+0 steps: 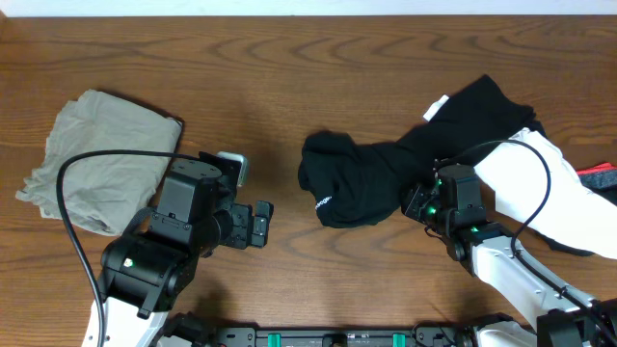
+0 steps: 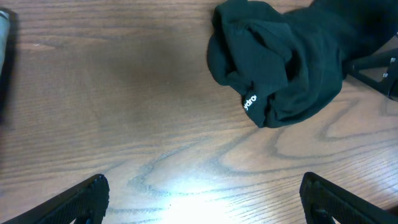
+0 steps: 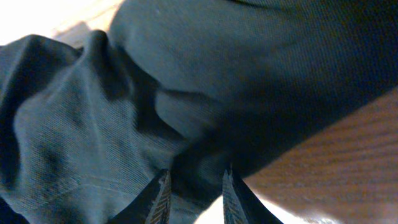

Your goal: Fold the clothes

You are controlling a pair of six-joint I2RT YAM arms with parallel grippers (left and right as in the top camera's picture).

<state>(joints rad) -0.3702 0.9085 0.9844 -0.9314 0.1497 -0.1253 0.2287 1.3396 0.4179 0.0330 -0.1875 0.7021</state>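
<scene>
A black garment (image 1: 357, 188) with small white lettering (image 2: 249, 101) lies bunched at the table's centre right and stretches back toward the far right. My right gripper (image 1: 421, 198) is at its near edge. In the right wrist view the narrow jaws (image 3: 196, 177) stand part open at a fold of the black cloth (image 3: 186, 93). My left gripper (image 1: 260, 224) hovers wide open over bare wood, left of the black bundle (image 2: 280, 68), with nothing between its fingers (image 2: 202, 186). A grey-beige garment (image 1: 96, 159) lies crumpled at the far left. A white garment (image 1: 540, 188) overlaps the black one at the right.
A small white patch (image 1: 439, 108) shows at the black garment's far edge. Something red (image 1: 600, 176) peeks in at the right border. The right arm's cable (image 1: 525, 159) loops over the white cloth. Bare wood lies between the grey-beige and black garments.
</scene>
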